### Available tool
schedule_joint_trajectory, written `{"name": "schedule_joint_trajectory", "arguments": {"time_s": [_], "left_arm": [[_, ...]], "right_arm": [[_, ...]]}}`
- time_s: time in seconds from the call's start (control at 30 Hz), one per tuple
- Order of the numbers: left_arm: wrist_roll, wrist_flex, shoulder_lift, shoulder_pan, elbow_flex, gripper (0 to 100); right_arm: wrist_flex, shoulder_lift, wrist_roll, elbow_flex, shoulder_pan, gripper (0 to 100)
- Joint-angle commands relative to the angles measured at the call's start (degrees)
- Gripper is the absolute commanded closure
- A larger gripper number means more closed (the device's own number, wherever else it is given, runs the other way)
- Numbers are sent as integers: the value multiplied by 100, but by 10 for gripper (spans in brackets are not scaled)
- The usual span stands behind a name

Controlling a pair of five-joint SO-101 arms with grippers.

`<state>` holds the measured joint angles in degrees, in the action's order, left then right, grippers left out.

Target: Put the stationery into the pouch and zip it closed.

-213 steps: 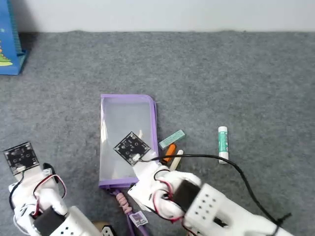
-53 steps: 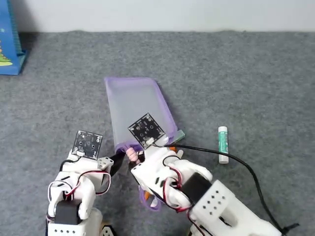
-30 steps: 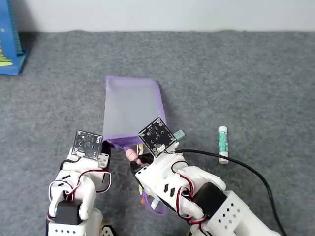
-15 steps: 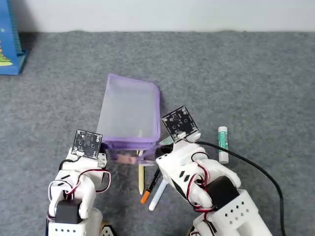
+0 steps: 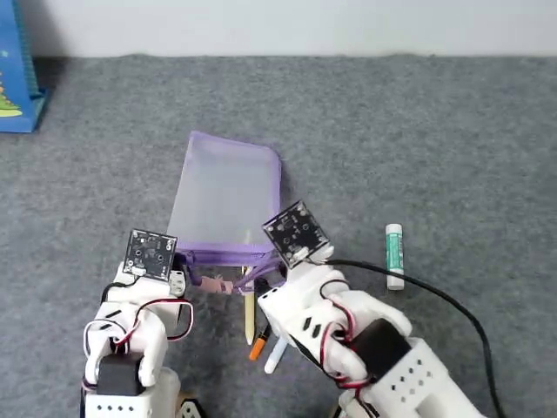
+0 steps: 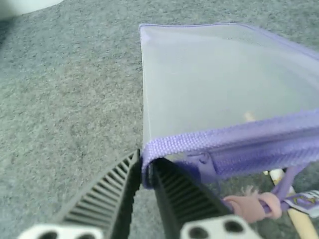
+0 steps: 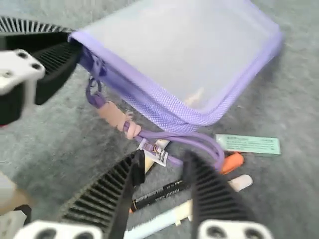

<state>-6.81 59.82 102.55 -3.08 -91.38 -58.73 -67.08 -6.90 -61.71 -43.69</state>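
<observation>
The purple pouch with a clear face lies mid-table, its zipper edge toward the arms. My left gripper is shut on the pouch's near corner by the zipper. My right gripper is open, its fingers astride the purple strap and tag beside the pink charm. A wooden pencil, an orange-tipped black pen and a pale blue pen lie on the cloth below the pouch. A green eraser rests by the pouch's corner.
A green and white glue stick lies to the right of the right arm. A blue box stands at the far left back. Grey cloth covers the table, with free room behind and right of the pouch.
The left arm came in and shut on the pouch's corner, and the pouch was drawn away, uncovering the pens. In the last half second the right gripper swung left to the strap.
</observation>
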Motion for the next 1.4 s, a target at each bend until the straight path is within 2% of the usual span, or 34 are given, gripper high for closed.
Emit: {"name": "schedule_joint_trajectory", "arguments": {"time_s": [0.0,0.23,0.5,0.83,1.1,1.3,1.37], "left_arm": [[-26,-149,-18,-26,171,988],[-26,-141,-18,-26,171,988],[-26,-141,-18,-26,171,988],[-26,-132,-18,-44,163,988],[-26,-132,-18,-44,154,988],[-26,-132,-18,-44,145,987],[-26,-132,-18,-44,145,987]], "right_arm": [[743,-22,132,-387,-66,809],[980,84,229,-765,-66,809],[980,1824,193,-202,-22,809],[1059,3433,176,782,1007,809],[1763,4321,-35,862,1235,809],[1745,4804,-53,1029,1235,810],[1736,4840,-44,1029,1253,846]]}}
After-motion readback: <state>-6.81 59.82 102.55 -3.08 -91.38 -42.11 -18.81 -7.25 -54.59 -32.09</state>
